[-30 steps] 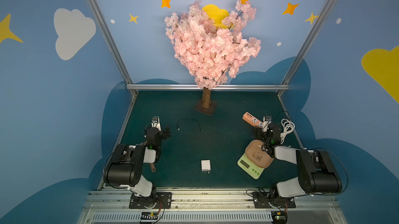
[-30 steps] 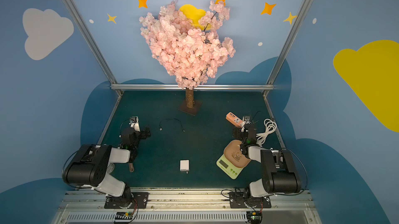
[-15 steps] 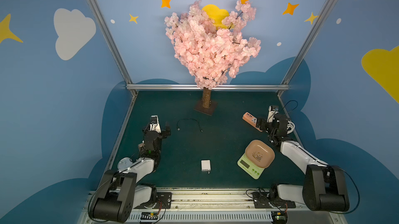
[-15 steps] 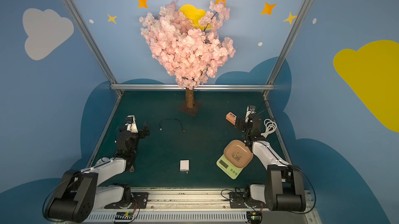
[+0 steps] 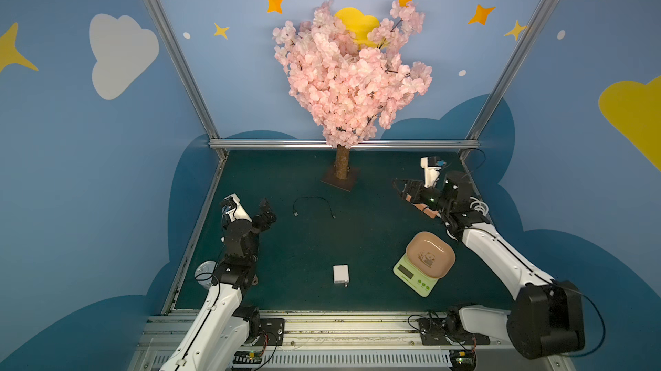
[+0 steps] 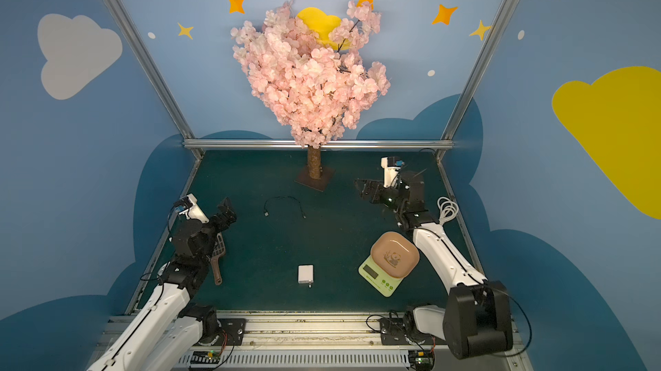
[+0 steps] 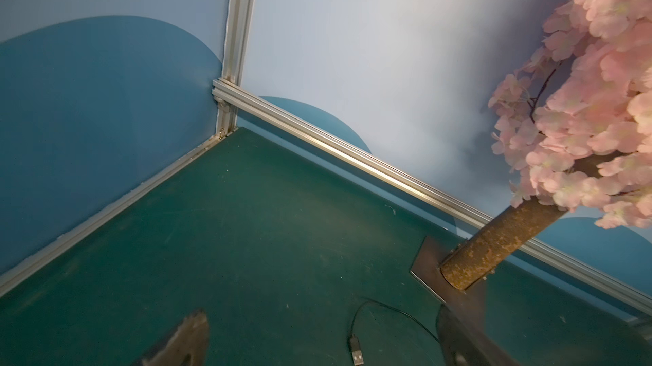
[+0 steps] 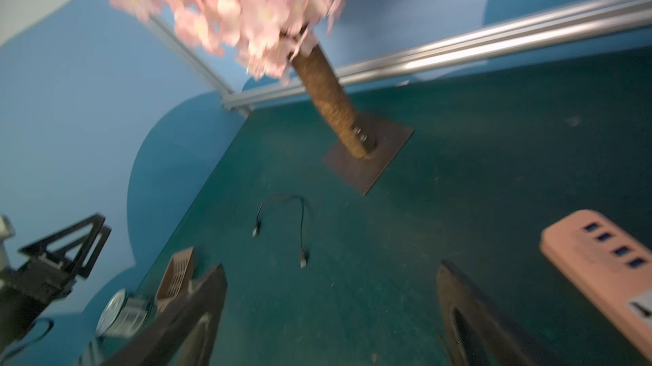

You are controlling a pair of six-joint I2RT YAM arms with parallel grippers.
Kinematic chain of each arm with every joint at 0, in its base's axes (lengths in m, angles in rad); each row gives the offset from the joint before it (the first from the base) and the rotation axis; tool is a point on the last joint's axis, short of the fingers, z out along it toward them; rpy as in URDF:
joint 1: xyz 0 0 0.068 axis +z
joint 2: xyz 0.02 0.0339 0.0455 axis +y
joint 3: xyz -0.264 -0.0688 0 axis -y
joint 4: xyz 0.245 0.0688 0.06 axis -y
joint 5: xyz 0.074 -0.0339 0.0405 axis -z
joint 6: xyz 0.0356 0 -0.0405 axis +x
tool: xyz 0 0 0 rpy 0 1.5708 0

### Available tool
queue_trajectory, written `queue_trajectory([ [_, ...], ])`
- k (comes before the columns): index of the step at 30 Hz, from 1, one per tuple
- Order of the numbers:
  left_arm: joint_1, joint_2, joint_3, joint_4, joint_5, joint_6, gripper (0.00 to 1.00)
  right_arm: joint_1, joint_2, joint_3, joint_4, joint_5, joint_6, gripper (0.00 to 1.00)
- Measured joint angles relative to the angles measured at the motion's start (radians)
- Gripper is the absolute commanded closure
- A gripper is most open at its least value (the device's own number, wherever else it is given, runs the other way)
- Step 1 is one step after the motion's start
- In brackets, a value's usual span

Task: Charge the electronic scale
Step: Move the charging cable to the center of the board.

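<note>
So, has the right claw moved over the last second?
Yes. The right claw has moved away from the electronic scale toward the tree base at the back.

We can't read any text here. The print beside the display on the electronic scale [image 5: 416, 274] is too small to make out. The white label [image 8: 640, 306] on the power strip [image 8: 599, 262] is blurred.

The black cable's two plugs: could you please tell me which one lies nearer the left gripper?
The larger flat plug, lying beside the open left gripper; the smaller plug lies beyond it, farther off.
</note>
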Motion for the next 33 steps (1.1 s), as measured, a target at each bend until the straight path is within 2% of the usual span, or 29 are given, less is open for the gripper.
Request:
queue_trajectory([
  [6, 0.002, -0.024, 0.001, -0.054, 0.101, -0.003, 0.0, 0.19, 0.231, 0.183, -0.043, 0.016, -0.034, 0.09],
  [11, 0.002, -0.023, 0.005, -0.089, 0.175, 0.006, 0.0, 0.321, 0.446, 0.397, -0.134, 0.092, -0.093, 0.2],
  [16, 0.002, -0.019, 0.021, -0.109, 0.225, 0.013, 0.0, 0.412, 0.66, 0.618, -0.267, 0.207, -0.156, 0.21],
  [24, 0.003, -0.01, 0.037, -0.11, 0.278, 0.013, 0.0, 0.473, 0.887, 0.883, -0.478, 0.416, -0.214, 0.25],
  [29, 0.003, 0.008, 0.037, -0.11, 0.3, 0.013, 0.0, 0.473, 0.985, 1.016, -0.564, 0.459, -0.232, 0.35],
  [33, 0.003, 0.018, 0.037, -0.109, 0.309, 0.013, 0.0, 0.472, 1.036, 1.064, -0.592, 0.466, -0.245, 0.44],
])
